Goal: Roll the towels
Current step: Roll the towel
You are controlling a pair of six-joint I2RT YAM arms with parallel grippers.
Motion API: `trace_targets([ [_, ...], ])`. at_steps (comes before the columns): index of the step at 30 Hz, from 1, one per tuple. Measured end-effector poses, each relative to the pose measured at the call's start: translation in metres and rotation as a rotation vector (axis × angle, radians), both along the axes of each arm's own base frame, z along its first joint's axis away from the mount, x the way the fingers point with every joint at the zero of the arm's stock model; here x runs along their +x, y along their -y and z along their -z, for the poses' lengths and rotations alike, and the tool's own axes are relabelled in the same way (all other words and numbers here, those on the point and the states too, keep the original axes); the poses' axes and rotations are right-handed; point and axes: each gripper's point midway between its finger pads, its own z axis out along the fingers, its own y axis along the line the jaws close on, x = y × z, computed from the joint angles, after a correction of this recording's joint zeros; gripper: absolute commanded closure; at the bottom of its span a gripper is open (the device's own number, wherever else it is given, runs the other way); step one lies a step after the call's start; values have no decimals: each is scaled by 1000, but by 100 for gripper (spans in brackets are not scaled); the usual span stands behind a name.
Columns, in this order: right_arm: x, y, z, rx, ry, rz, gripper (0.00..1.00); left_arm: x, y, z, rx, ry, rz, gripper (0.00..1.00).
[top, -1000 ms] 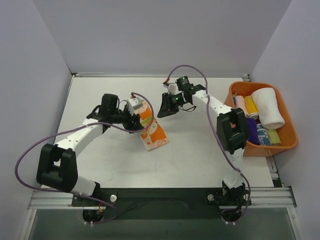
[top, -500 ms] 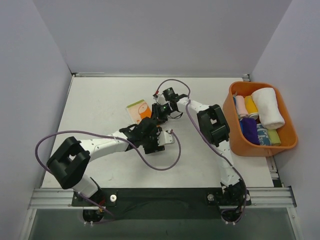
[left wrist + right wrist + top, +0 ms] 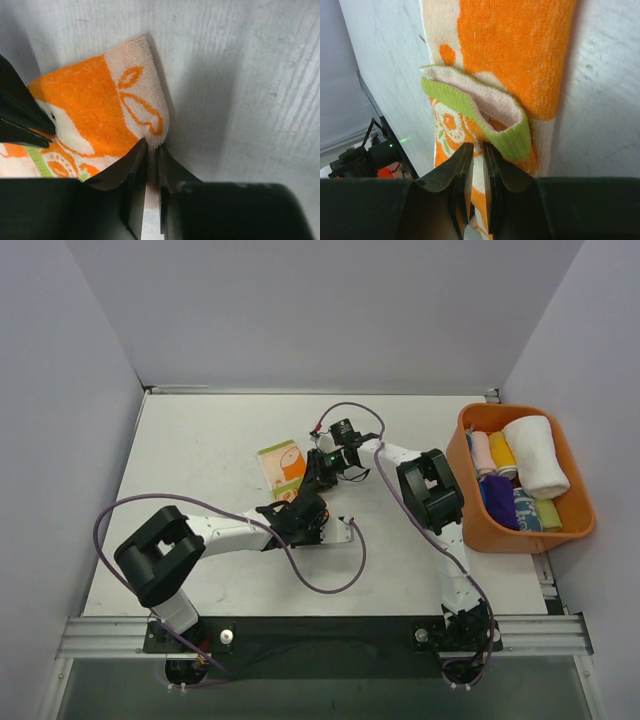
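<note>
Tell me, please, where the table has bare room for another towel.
Bare: the table left of the patterned towel, up to the wall, and the far strip behind it. Crowded: the centre, where left gripper holds and right gripper presses on that towel, and the full orange bin.

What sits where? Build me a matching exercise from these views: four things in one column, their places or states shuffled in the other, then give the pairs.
Things
1. patterned towel
2. white towel
3. orange bin
4. left gripper

Places or states
A. standing at the right edge of the table
B. pinching the edge of a cloth
C. rolled, lying inside a container
D. lying flat near the middle, orange and cream

Pairs: 1-D, 2-C, 3-A, 4-B
</note>
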Motion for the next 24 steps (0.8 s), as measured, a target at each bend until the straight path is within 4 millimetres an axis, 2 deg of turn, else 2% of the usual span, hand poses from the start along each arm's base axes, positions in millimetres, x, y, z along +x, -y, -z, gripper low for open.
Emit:
trace_targets([
  [3, -10, 6, 0, -4, -13, -1, 84, -10, -3, 0, -3, -33, 26, 100],
  [10, -55, 27, -6, -55, -47, -39, 82, -65, -5, -24, -108, -238, 110, 100],
  [13, -59, 29, -18, -64, -4, -62, 82, -87, -4, -31, -151, -335, 126, 100],
  [17, -53, 29, -31, -66, 64, -81, 82, -110, -5, -32, -184, -483, 114, 100],
  [20, -49, 28, -33, -71, 91, -88, 83, -113, -5, -39, -228, -586, 74, 99],
  [24, -51, 29, -25, -90, 95, -107, 83, -93, -3, -57, -315, -661, 6, 98],
])
